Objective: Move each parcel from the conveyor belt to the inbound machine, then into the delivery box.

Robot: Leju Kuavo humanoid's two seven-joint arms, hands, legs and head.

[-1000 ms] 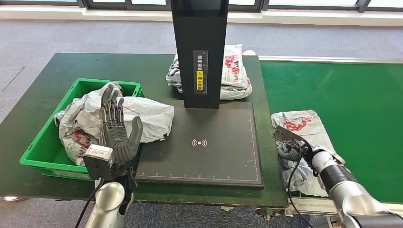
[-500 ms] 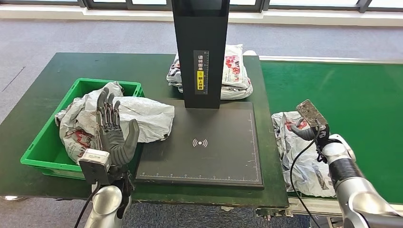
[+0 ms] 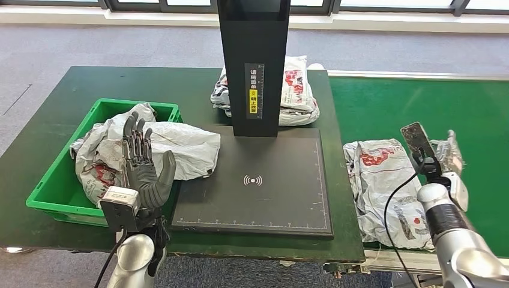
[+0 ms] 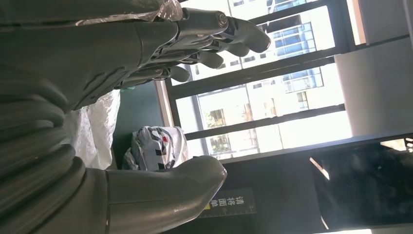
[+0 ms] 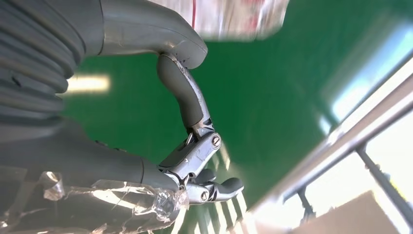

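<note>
The left robot hand (image 3: 143, 168) is raised upright at the near edge of the counter (image 3: 60, 102), palm facing inward, fingers straight and spread wide, thumb apart; it holds nothing. It stands in front of the green delivery box (image 3: 57, 186), which sits on the left part of the counter and holds a crumpled white parcel (image 3: 180, 147) with red print; that parcel spills over the box's right rim and its corner touches the black pad of the inbound machine (image 3: 258, 180). The machine's dark upright column (image 3: 252, 66) rises from the far edge of the pad, with a yellow and white label on its front. Behind the column lies another white parcel (image 3: 297, 93), partly hidden by it.

On the right, a white parcel with red print (image 3: 384, 180) lies on the green conveyor belt (image 3: 420, 102), at its near left edge, just beside the pad. The right robot hand (image 3: 441, 157) hangs above the belt at this parcel's far right side, holding nothing; in the right wrist view its fingers (image 5: 214, 187) are curled inward with the thumb's tip touching the index fingertip, the green belt behind
</note>
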